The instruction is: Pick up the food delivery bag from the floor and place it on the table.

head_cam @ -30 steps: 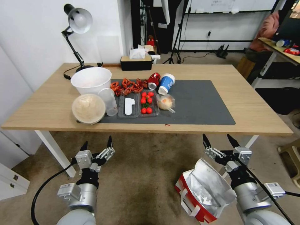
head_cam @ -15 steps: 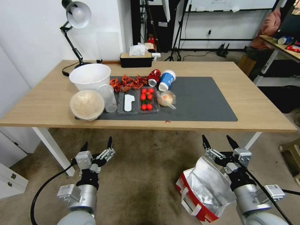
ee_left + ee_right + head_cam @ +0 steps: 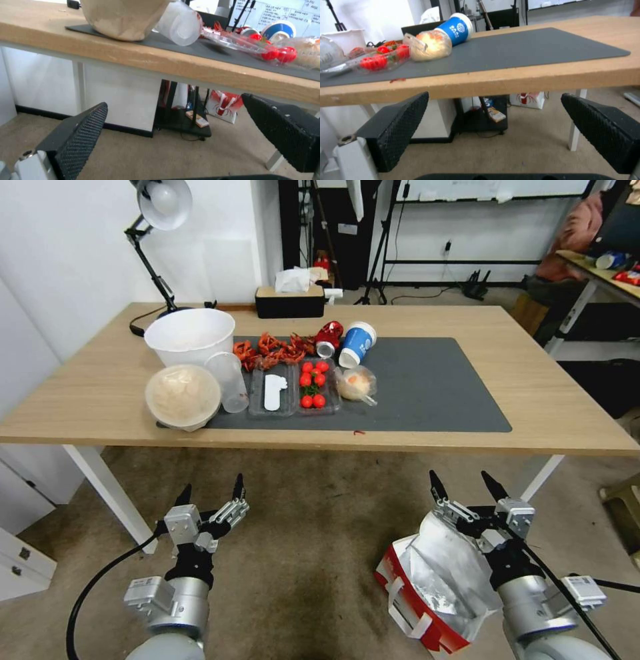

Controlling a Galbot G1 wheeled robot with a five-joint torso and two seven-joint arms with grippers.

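The food delivery bag (image 3: 433, 587), white with red edges and silver foil lining, stands open on the carpeted floor (image 3: 313, 553) at my lower right. My right gripper (image 3: 461, 480) hangs open just above and beyond the bag's top edge, fingers pointing at the table's front edge; its arm crosses the bag's right side. In the right wrist view that gripper (image 3: 495, 95) is open and holds nothing, facing the table (image 3: 526, 77). My left gripper (image 3: 211, 487) is open over bare carpet at the lower left, also open in its own wrist view (image 3: 175, 101). The light-wood table (image 3: 533, 400) carries a dark grey mat (image 3: 427, 387).
On the table's left half are a white bowl (image 3: 190, 335), a covered bowl (image 3: 183, 395), a clear cup (image 3: 230, 380), a tray of tomatoes (image 3: 312, 390), a blue cup (image 3: 357, 343), a tissue box (image 3: 290, 301) and a lamp (image 3: 160, 207). White table legs (image 3: 107, 493) stand ahead.
The whole head picture has shifted a little, so the camera moved. Both grippers stay open, and the bag keeps its place beside the right arm.
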